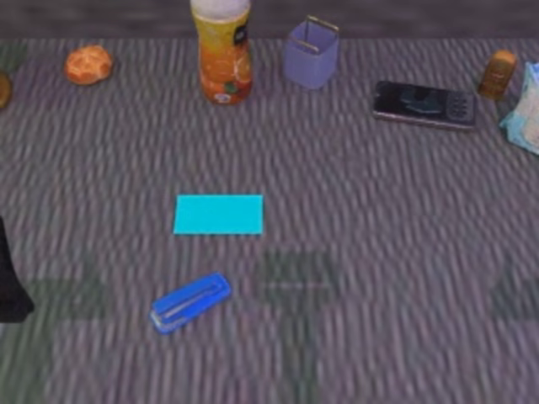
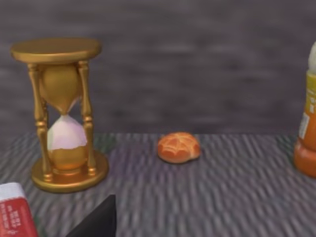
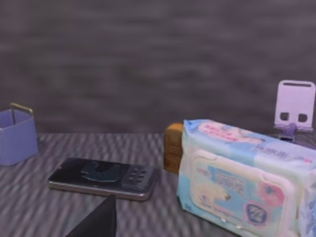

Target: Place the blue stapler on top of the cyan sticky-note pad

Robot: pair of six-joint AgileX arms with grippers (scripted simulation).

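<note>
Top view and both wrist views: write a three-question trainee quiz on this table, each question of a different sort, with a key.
1. True or false: the blue stapler lies on the cyan sticky-note pad.
2. Which stands nearest the lavender cup? A) bread roll B) orange juice bottle C) wet-wipes pack
3. Fill in: beside the roll in the left wrist view stands a golden ____.

Key: 1 false; 2 B; 3 hourglass.

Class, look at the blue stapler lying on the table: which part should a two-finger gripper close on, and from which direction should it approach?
Grip the blue stapler across its narrow width near the middle, coming straight down from above. It lies flat and slanted, its long axis running from lower left to upper right in the top view, so the fingers should probably turn to straddle the long sides. The table around it is bare, and the cyan pad lies apart.
</note>
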